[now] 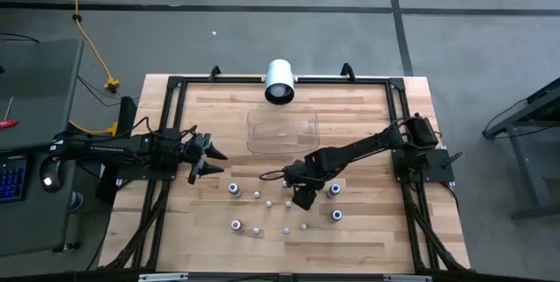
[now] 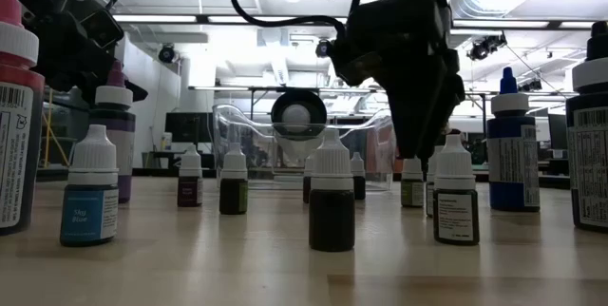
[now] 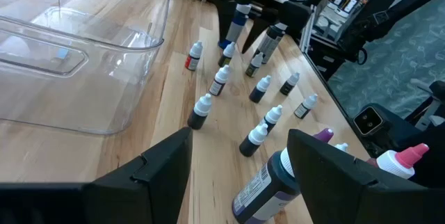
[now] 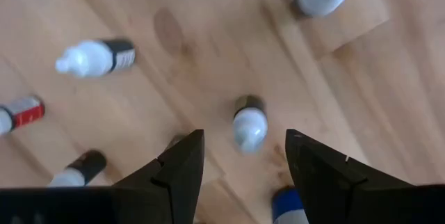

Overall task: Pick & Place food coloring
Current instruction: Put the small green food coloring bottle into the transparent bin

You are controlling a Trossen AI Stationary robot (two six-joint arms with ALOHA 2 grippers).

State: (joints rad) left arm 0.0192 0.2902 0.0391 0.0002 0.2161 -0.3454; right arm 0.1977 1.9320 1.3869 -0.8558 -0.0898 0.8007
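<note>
Small food coloring bottle [image 2: 91, 187], blue "Sky Blue" label.

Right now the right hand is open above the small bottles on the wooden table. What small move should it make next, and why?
Probably lower the right hand straight down around the small white-capped dark bottle. That bottle stands upright between the open fingers, apart from its neighbours, and is not yet gripped. Closing should come afterwards. The left hand waits open at the table's left side, away from the clear plastic tray.

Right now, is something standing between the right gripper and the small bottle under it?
Nothing visible does. The right gripper is open above the white-capped bottle, with only bare table around it; neighbouring bottles stand apart.
</note>
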